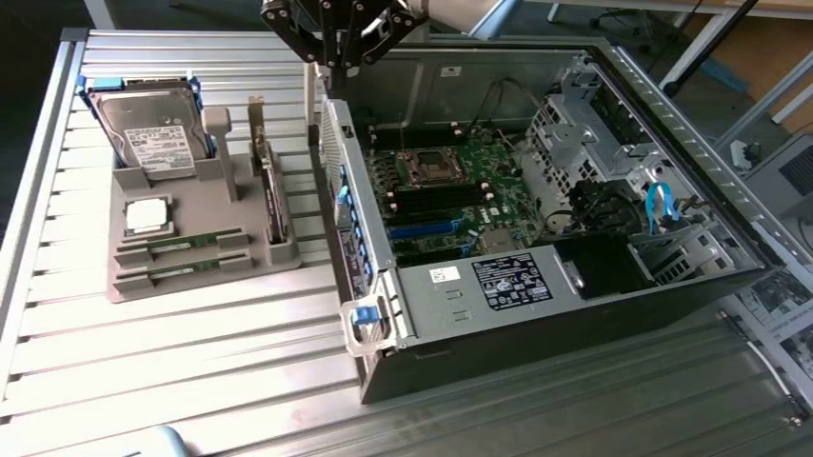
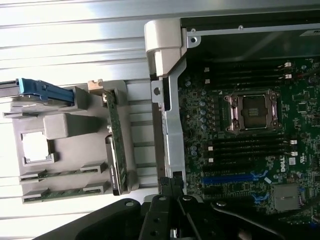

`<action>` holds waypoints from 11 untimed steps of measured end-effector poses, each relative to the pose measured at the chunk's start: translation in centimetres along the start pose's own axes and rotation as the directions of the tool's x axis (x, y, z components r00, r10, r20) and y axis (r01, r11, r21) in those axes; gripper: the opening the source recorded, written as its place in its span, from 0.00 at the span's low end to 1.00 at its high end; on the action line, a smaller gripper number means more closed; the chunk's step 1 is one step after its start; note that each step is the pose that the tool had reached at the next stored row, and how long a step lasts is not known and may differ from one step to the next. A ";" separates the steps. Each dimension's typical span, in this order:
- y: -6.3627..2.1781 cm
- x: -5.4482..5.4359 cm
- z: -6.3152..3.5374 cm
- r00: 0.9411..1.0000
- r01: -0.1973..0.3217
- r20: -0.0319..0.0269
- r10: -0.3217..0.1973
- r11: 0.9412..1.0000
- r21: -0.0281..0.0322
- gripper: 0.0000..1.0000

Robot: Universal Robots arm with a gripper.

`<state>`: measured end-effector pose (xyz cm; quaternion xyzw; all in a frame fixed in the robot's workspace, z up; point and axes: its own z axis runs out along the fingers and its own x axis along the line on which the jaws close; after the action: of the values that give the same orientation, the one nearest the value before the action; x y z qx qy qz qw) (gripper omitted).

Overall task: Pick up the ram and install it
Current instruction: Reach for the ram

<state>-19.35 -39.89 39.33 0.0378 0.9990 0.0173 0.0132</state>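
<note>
Looking across a ribbed metal table [image 1: 190, 362] made of long silvery slats, with a bit of brownish floor and some pale furniture legs past the far edge. On the exterior view's left sits a matte grey plastic holder [image 1: 131, 286], chunky and stepped. A hard drive [image 1: 152, 133] stands upright at its far end, shiny metal with a white label and blue side rails. Nearer than that, a square silver processor chip [image 1: 147, 214] lies flat in a pocket. Both memory sticks are in the holder's nearest slots, standing on edge side by side: the far ram stick [image 1: 190, 243] and the near ram stick [image 1: 190, 269], thin green strips with dark chips, neither one lifted. Just right of them a larger green expansion card [image 1: 269, 190] stands on edge.

Right of the holder is the computer case [image 1: 661, 105], black and grey sheet metal, lying open on its side. Inside is a green motherboard [image 1: 477, 176] with a square metal-framed processor socket [image 1: 426, 167], rows of long black memory slots [image 1: 439, 200] and one blue slot [image 1: 426, 228]. A dark label [image 1: 508, 281] with white print sits on the silver box along the near side, and a blue cable [image 1: 658, 205] loops further right.

The black gripper [image 1: 338, 63] hangs over the case's left wall at the far end, clenched tight with nothing in it, well apart from both sticks.
</note>
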 end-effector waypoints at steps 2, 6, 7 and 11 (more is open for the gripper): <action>-0.01 0.1 0.00 1.000 0.000 0.000 0.000 1.000 0.000 0.11; -0.03 0.4 -0.01 1.000 0.000 0.000 0.000 1.000 0.001 0.11; -0.03 0.5 -0.01 1.000 0.000 0.000 0.000 1.000 0.001 0.11; -0.07 0.9 -0.03 1.000 0.000 0.000 0.000 1.000 0.002 0.11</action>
<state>-20.25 -39.89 39.33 0.0378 0.9991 0.0164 0.0133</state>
